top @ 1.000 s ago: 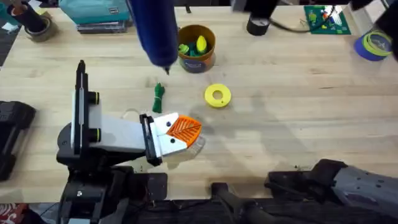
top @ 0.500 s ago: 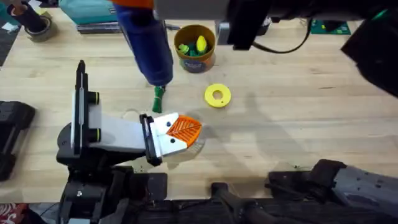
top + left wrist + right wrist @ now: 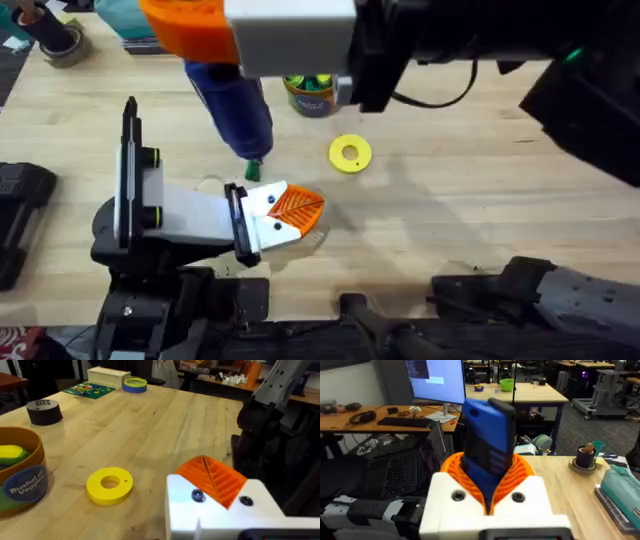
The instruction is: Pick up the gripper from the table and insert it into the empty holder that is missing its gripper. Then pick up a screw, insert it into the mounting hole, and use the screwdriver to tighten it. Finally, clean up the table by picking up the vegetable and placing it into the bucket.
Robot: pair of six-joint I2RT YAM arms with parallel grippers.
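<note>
Wooden table (image 3: 480,180): right gripper (image 3: 490,500) clamps the screwdriver (image 3: 232,105) above the vegetable (image 3: 253,170); left gripper (image 3: 295,215) rests with fingers together

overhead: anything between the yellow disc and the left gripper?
No. Overhead shows bare wood between the yellow disc and the left gripper.

Left arm (image 3: 150,215): black base and joints w/ a light grey link, black cable up its back. Left gripper (image 3: 290,215): white angular finger blocks w/ orange ribbed pads, dark screw heads on the white faces, same seen at left wrist cam (image 3: 220,495). Right arm (image 3: 470,40): black links, dark cable. Right gripper (image 3: 492,487): white blocks, two dark screws, orange ribbed pads; overhead it's a white block w/ orange (image 3: 255,25).
</note>
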